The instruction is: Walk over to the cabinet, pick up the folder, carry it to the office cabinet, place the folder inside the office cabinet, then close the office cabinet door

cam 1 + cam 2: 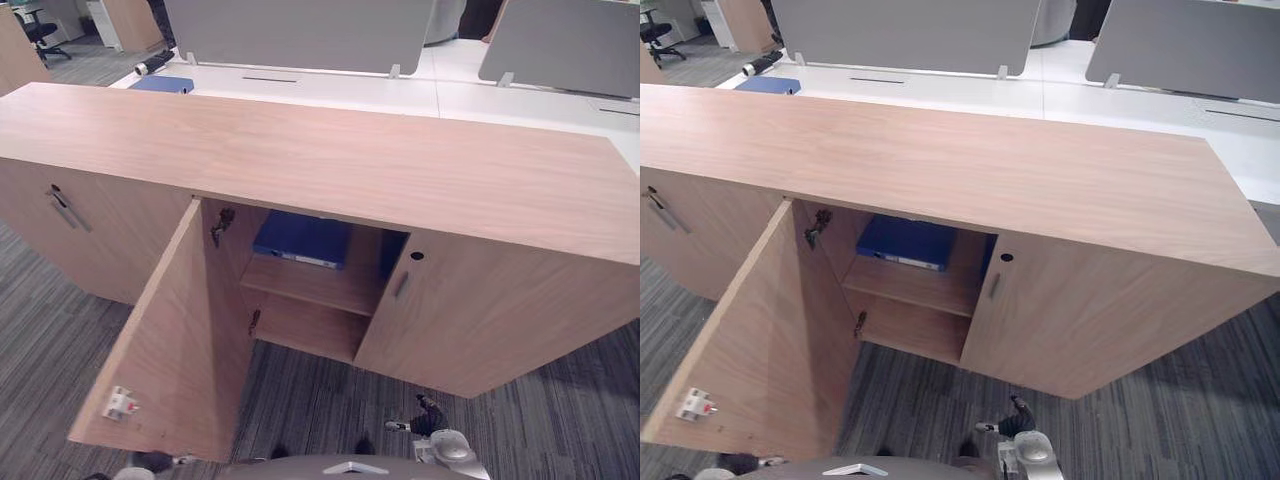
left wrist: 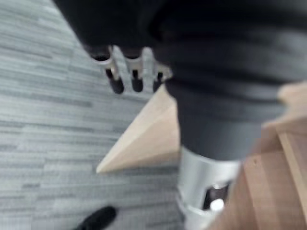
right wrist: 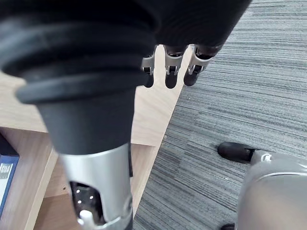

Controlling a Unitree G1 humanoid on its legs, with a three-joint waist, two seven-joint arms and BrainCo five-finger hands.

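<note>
A blue folder (image 1: 300, 240) lies flat on the upper shelf inside the wooden office cabinet (image 1: 320, 150); its corner also shows in the right wrist view (image 3: 5, 177). The cabinet's left door (image 1: 165, 350) stands wide open toward me, and the right door (image 1: 480, 310) is closed. My left hand (image 2: 125, 72) hangs over the carpet near the open door's corner (image 2: 144, 139), fingers relaxed and holding nothing. Beside the cabinet's opening, my right hand (image 3: 168, 67) hangs low with relaxed, empty fingers.
A second blue folder (image 1: 160, 84) lies on the white desk (image 1: 340, 85) behind the cabinet, under grey divider panels (image 1: 300, 30). Another cabinet door with a handle (image 1: 62, 208) is at the left. Grey carpet (image 1: 520, 420) lies in front.
</note>
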